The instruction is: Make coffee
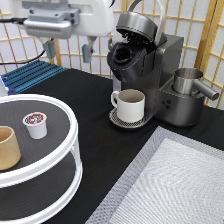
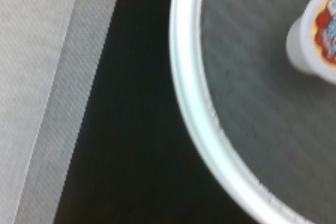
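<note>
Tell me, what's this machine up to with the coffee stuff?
It is set to make coffee, but holds nothing. The gripper hangs open and empty at the exterior view's top left, above the table. The pod sits untouched on the round tray, beside a tan cup. The coffee maker has its lid up, and a white mug stands under the spout.

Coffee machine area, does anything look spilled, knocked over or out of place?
Nothing stands out. The coffee machine has its lid up, the white mug sits upright under it, the coffee pod stands upright on the tiered stand, and the open tool hangs above.
</note>
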